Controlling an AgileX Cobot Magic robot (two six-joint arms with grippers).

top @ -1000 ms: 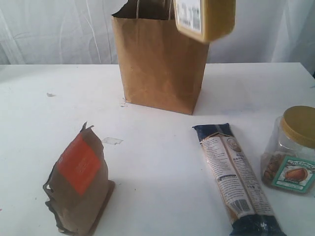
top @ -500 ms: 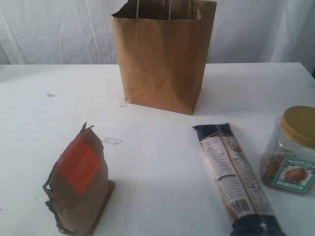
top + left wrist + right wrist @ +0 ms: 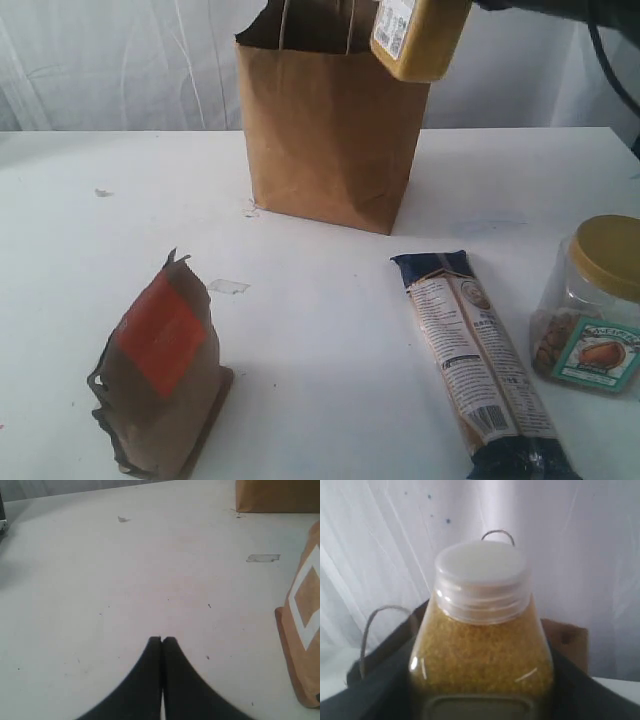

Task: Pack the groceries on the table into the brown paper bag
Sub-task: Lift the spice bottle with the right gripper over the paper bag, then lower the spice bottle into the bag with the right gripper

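Note:
The yellow-grain bottle [image 3: 415, 35] with its white cap [image 3: 480, 575] hangs tilted over the right rim of the brown paper bag [image 3: 325, 140]. My right gripper [image 3: 480, 702] is shut on it, dark fingers [image 3: 365, 692] on both sides. The bag's thin handles [image 3: 372, 625] show behind the bottle. On the table [image 3: 330, 300] stand the orange-labelled brown pouch [image 3: 165, 365] at front left and the gold-lidded clear jar [image 3: 595, 305] at right; the long pasta packet [image 3: 480, 370] lies between. My left gripper [image 3: 161, 639] is shut and empty, low over bare table left of the pouch [image 3: 302, 630]. Can and carton are out of view.
White curtains hang behind the table. A small clear scrap [image 3: 228, 287] lies near the pouch, and a speck [image 3: 103, 192] at far left. The right arm's dark body and cable [image 3: 600, 40] cross the top right corner.
The bottle left the exterior view half a second ago and is back over the bag's right rim, smaller in view and tilted. The bag's top has shifted slightly to the right.

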